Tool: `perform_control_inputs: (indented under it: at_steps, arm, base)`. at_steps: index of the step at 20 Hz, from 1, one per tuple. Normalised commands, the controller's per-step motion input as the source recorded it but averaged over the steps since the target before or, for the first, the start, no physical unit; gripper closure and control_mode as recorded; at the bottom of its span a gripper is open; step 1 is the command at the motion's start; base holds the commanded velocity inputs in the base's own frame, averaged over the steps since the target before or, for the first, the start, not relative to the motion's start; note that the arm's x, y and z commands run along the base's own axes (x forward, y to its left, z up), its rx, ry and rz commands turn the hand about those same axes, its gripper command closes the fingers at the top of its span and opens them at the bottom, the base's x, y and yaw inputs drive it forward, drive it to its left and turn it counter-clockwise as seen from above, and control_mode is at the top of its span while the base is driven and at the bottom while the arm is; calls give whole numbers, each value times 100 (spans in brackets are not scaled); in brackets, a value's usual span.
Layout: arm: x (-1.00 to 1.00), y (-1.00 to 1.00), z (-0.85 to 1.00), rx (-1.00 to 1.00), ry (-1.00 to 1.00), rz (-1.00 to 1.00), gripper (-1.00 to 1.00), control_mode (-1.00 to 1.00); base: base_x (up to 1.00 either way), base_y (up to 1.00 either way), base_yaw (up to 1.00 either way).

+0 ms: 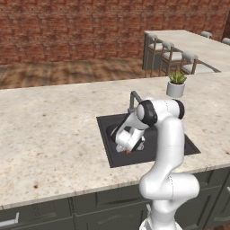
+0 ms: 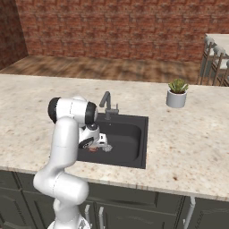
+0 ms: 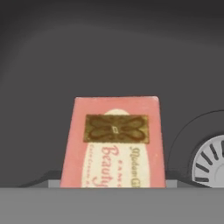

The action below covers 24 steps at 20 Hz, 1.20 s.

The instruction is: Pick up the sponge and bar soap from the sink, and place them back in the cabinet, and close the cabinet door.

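My jaws point(image 3: 113, 186) close around the soap point(image 3: 114, 142) in the sink point(image 1: 106, 123); grip unconfirmed. Stiff, probably slick: hold its long sides.

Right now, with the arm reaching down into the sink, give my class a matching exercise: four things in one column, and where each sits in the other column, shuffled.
Things
1. bar soap
2. potted plant
3. faucet
4. drain

Places
A. standing on the counter, beyond the far right corner of the sink
B. round grille set into the sink floor
C. lying on the sink floor, pink face with a gold emblem turned up
D. rising from the sink's back edge

Pairs: 1-C, 2-A, 3-D, 4-B
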Motion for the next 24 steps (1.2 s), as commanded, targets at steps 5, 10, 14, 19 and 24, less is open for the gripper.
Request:
perform_control_inputs:
  at_steps: [5, 10, 14, 19, 24]
  arm:
    - [0, 0, 0, 0, 0, 0, 100, -100]
    - [0, 0, 2, 0, 0, 0, 100, -100]
    - [0, 0, 27, 0, -1, 0, 100, -100]
    - [0, 0, 44, 0, -2, 0, 100, -100]
    - [0, 0, 42, 0, 0, 0, 100, -100]
  base:
    - [0, 0, 0]
    - [0, 0, 0]
    - [0, 0, 0]
    - [0, 0, 0]
    - [0, 0, 0]
